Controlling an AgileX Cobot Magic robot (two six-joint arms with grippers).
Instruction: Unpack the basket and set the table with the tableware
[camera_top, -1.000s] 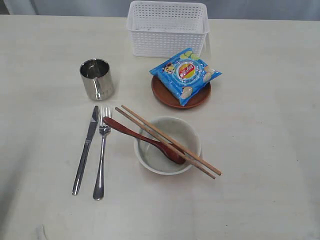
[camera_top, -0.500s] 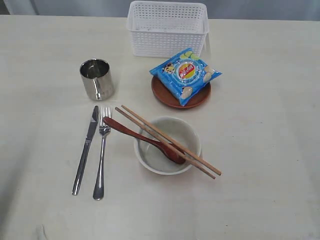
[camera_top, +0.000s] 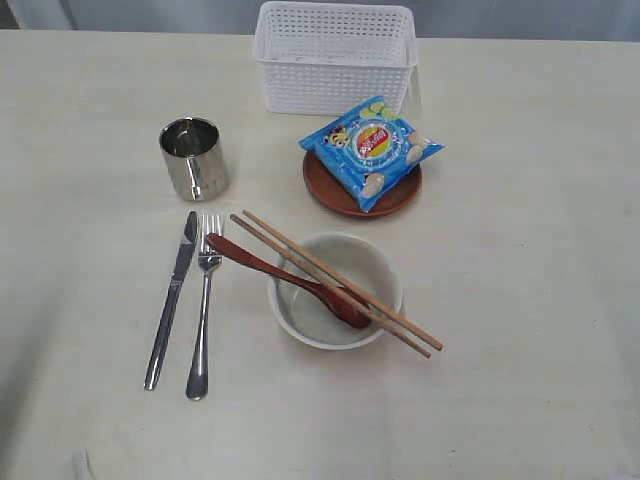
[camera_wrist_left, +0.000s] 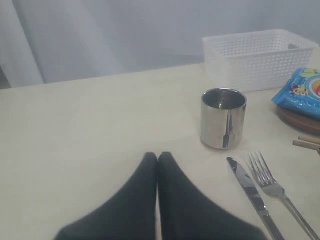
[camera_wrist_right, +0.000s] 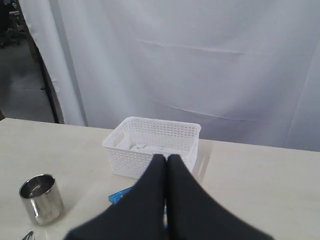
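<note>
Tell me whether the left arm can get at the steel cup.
Probably yes: only bare table lies between the shut left claw and the cup, though it must open first.

**A robot test room with a meal setting laid out**

A plain pale table (camera_top: 520, 330) stands before a white curtain (camera_wrist_right: 200, 65) hung as a backdrop. At the curtain's edge a dark pole (camera_wrist_right: 48, 80) and grey floor (camera_wrist_right: 22, 85) show. On the table a steel cup (camera_top: 194, 160), knife (camera_top: 172, 300), fork (camera_top: 203, 310), bowl (camera_top: 300, 312) and brown plate (camera_top: 330, 197) lie near a white plastic basket (camera_top: 335, 55) and a blue snack bag (camera_top: 371, 150). The black left pincer (camera_wrist_left: 157, 157) and right pincer (camera_wrist_right: 166, 159), tips pressed together, mark it as a robot rig.
</note>
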